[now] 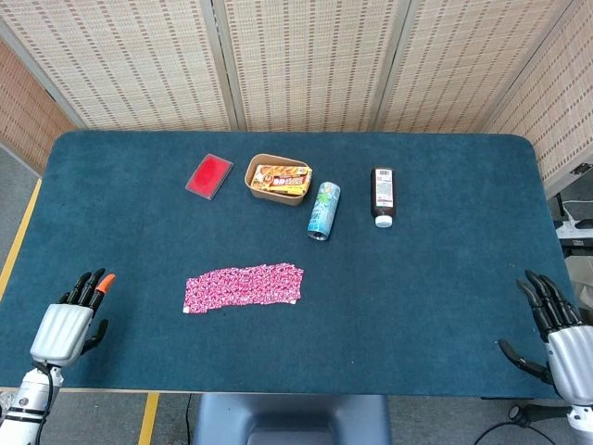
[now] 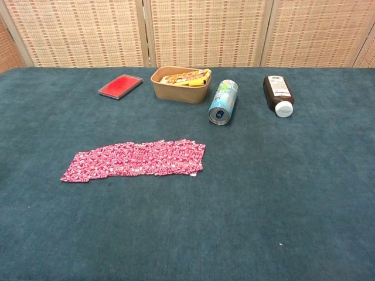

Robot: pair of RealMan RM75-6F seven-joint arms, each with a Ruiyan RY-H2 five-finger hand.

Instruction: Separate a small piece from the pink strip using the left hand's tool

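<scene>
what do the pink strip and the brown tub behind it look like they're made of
Pink strip: seemingly thin printed paper or plastic cards overlapping in a row; slightly glossy, edges between segments. Brown tub: probably matte kraft paperboard; dull tan walls with a rolled rim.

Lab: screened, blue-felt table (image 1: 445,278)

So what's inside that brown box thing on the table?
The brown box holds yellow and orange snack packets, which stick up above its rim. Anything lying underneath them is covered, so I can't tell what else is in there.
</scene>
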